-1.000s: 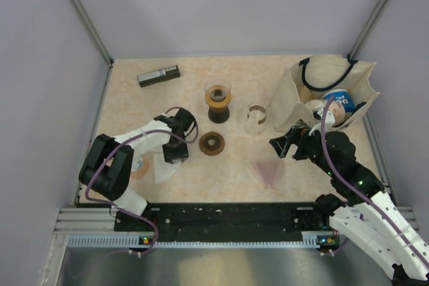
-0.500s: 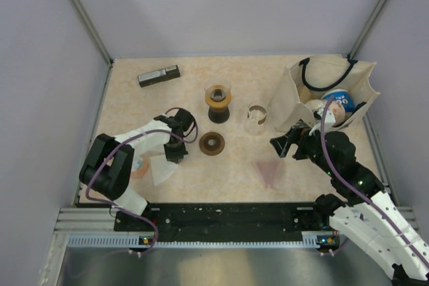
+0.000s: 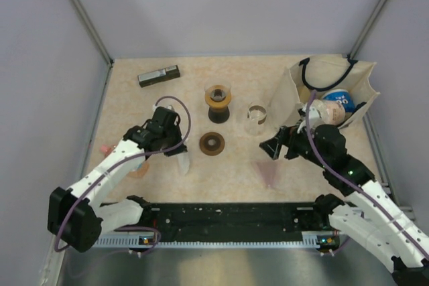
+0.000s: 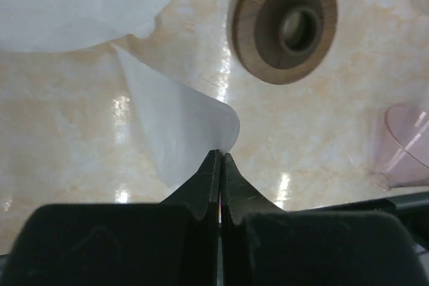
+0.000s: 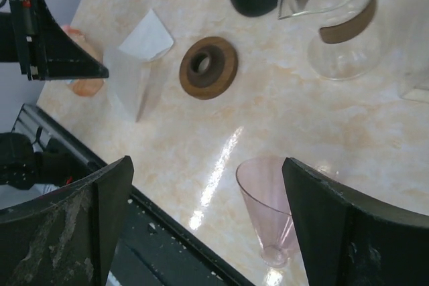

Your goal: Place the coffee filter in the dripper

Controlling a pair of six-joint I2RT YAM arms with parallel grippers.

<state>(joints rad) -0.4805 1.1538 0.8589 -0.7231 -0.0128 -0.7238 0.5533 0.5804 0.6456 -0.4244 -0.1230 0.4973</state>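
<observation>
My left gripper (image 3: 177,155) is shut on the edge of a white paper coffee filter (image 3: 183,163) and holds it just above the table, left of the wooden ring. In the left wrist view the jaws (image 4: 220,155) pinch the filter (image 4: 177,125). The dripper (image 3: 268,173), a clear pink cone, lies on the table at front centre-right. My right gripper (image 3: 275,149) is open and empty just above and behind it. In the right wrist view the dripper (image 5: 275,209) lies between the spread fingers, nearer the right one, and the filter (image 5: 131,82) shows at the left.
A second white filter (image 4: 80,1) lies on the table. A wooden ring (image 3: 212,143) sits mid-table, with a dark carafe (image 3: 218,102) and a glass server (image 3: 257,117) behind it. A tote bag (image 3: 332,88) stands at the back right and a black bar (image 3: 159,75) at the back left.
My left arm has moved up, lifting the filter. My right gripper has moved slightly left, toward the dripper.
</observation>
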